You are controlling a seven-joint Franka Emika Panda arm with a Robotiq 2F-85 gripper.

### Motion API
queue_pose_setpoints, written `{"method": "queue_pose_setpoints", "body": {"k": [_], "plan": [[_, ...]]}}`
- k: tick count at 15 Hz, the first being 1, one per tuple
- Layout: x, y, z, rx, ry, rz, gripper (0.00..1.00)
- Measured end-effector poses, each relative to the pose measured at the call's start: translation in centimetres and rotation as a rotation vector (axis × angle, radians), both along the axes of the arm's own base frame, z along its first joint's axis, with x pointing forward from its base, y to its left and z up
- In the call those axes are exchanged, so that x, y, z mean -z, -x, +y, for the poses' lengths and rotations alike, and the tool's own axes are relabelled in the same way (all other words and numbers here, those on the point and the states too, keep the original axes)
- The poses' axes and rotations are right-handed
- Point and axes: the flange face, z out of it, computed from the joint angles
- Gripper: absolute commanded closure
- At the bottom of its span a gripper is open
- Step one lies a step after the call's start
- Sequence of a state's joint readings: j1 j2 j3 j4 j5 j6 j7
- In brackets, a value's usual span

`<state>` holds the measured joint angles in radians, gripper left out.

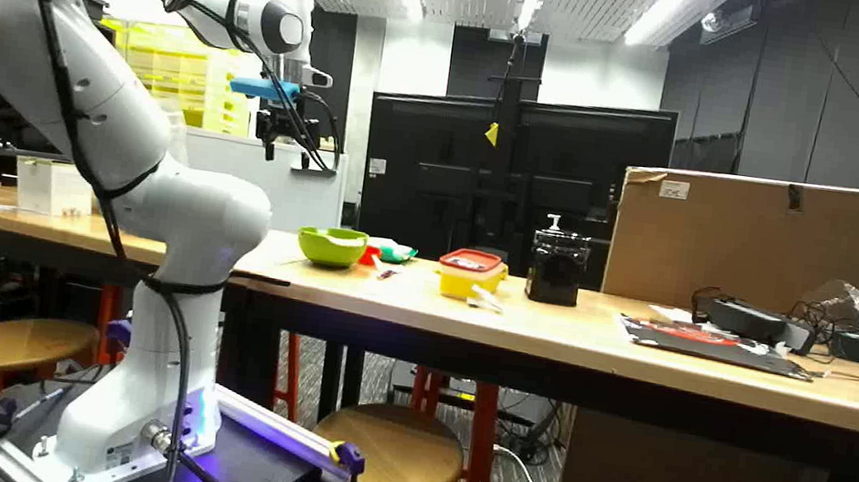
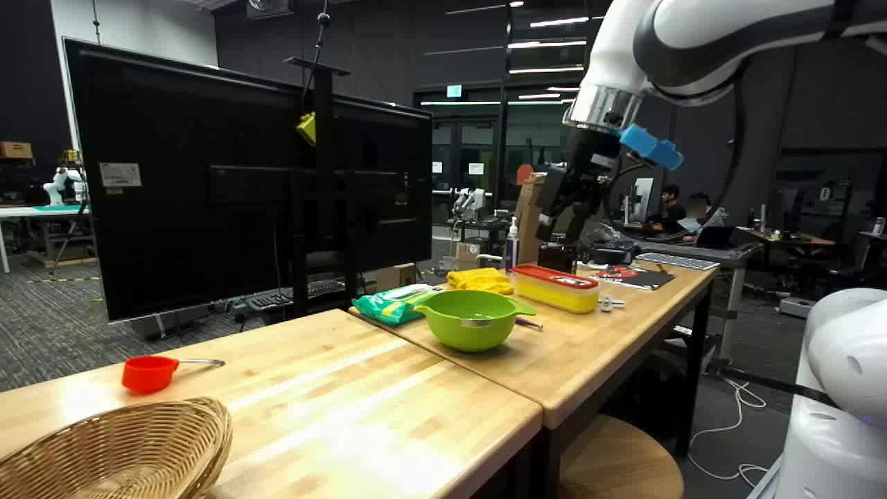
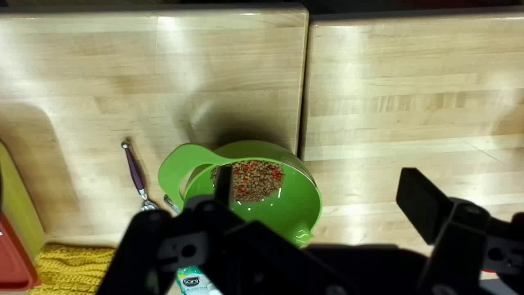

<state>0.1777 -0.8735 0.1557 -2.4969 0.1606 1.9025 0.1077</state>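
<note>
Hanging above the counter (image 3: 389, 102) with the tool (image 3: 321, 196) spread wide, higher than the green bowl (image 3: 297, 200) of brown pellets (image 3: 258, 180); hard to judge how squarely overhead.

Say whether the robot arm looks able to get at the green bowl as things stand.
Probably yes: the gripper hangs open and empty, higher than the green bowl, whose top is uncovered; the gripper would likely need lowering.

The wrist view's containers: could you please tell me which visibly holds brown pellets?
The green mixing bowl is open, showing the pellets; the yellow container has a red lid.
</note>
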Motion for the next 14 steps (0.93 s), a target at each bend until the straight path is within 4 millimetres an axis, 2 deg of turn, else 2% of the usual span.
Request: {"method": "queue_pose_setpoints", "body": {"k": [11, 14], "plan": [[0.00, 0.00, 0.00, 0.000, 0.000, 0.000, 0.00], [0.28, -0.13, 0.52, -0.009, 0.016, 0.004, 0.00]]}}
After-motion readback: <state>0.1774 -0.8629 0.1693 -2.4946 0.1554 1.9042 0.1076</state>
